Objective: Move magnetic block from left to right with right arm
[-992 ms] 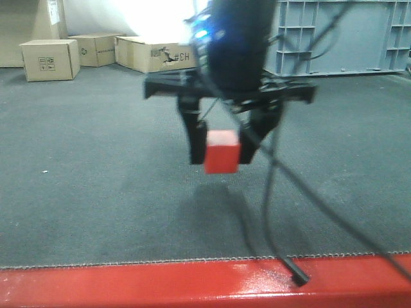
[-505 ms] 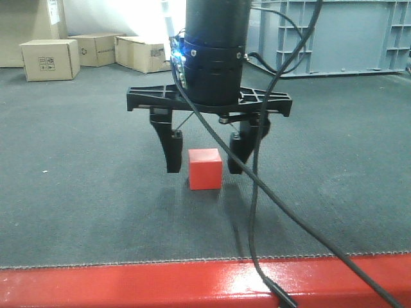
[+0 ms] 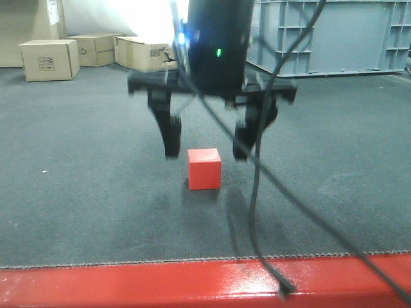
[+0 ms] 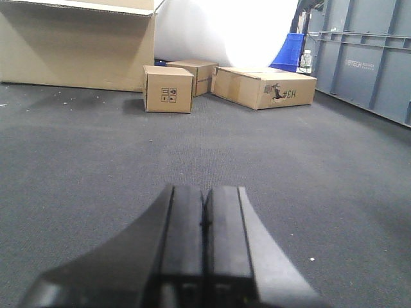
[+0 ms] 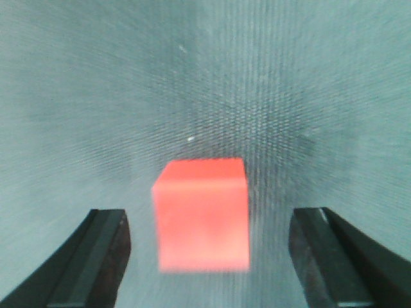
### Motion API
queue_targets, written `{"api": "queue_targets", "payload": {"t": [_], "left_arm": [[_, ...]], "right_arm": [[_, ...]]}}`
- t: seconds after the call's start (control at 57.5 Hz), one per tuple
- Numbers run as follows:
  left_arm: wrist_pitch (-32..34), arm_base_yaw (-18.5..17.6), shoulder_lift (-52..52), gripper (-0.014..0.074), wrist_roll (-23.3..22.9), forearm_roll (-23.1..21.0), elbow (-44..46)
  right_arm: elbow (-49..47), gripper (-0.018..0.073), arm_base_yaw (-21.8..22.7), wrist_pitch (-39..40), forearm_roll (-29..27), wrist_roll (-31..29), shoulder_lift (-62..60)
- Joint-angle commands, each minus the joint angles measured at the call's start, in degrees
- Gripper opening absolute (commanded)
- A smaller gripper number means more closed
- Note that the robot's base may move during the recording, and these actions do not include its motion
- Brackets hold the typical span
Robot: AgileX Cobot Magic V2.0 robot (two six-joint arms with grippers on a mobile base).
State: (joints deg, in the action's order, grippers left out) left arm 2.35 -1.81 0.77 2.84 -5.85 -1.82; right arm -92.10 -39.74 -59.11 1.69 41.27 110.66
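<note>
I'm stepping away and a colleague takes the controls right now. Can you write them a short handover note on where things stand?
Right gripper: open, hanging just above the mat, fingers either side of the magnetic block with clear gaps, not touching it.
Left gripper: shut, empty, raised well above the mat.
Block: resting on the grey mat, upright, directly below the right gripper; the right wrist view shows it free between the fingers.
Done: the block lies set down and let go.
Left: lift the right arm clear. Whether this spot is far enough right cannot be judged from these views.
</note>
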Motion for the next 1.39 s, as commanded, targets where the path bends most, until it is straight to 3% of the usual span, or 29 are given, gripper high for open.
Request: {"api": "queue_targets", "payload": {"t": [0.0,0.174,0.278,0.557,0.644,0.783,0.87,1.044,1.253,1.374], "left_arm": [[5.23,-0.16,0.56,-0.0126,0.14,-0.4,-0.44],[5.23,-0.16,0.56,-0.0126,0.14,-0.4,-0.44],[5.23,-0.16,0.56,-0.0126,0.14,-0.4,-0.44],[5.23,-0.16,0.56,-0.0126,0.14,-0.4,-0.44],[5.23,-0.16,0.56,-0.0126,0.14,-0.4,-0.44],[5.23,-0.16,0.56,-0.0126,0.14,-0.4,-0.44],[5.23,-0.16,0.56,-0.0126,0.14,-0.4,-0.44],[5.23,-0.16,0.56,-0.0126,0.14,-0.4,-0.44],[5.23,-0.16,0.56,-0.0126,0.14,-0.4,-0.44],[5.23,-0.16,0.56,-0.0126,0.14,-0.4,-0.44]], "right_arm": [[-0.9,0.0608,0.07,0.75,1.49,-2.75,-6.41],[3.73,0.0601,0.87,2.83,3.32,-7.68,-12.68],[9.15,0.0522,2.38,6.08,3.59,-11.7,-17.59],[27.07,0.0014,11.49,20.52,1.7,-20.11,-31.73],[33.42,0.0021,15.8,25.46,-0.37,-23.76,-36.02],[43.31,0.0021,24.27,34.46,-6.02,-38.19,-43.65],[47.94,0.0021,27.55,38.62,-7.5,-44.1,-47.74],[58.13,0.0021,31.81,48.54,-7.3,-45.45,-57.43],[69.92,0.0021,31.95,62.55,-7.35,-45.45,-71.33],[74.93,0.0021,31.95,65.19,-7.35,-45.45,-80.14]]}}
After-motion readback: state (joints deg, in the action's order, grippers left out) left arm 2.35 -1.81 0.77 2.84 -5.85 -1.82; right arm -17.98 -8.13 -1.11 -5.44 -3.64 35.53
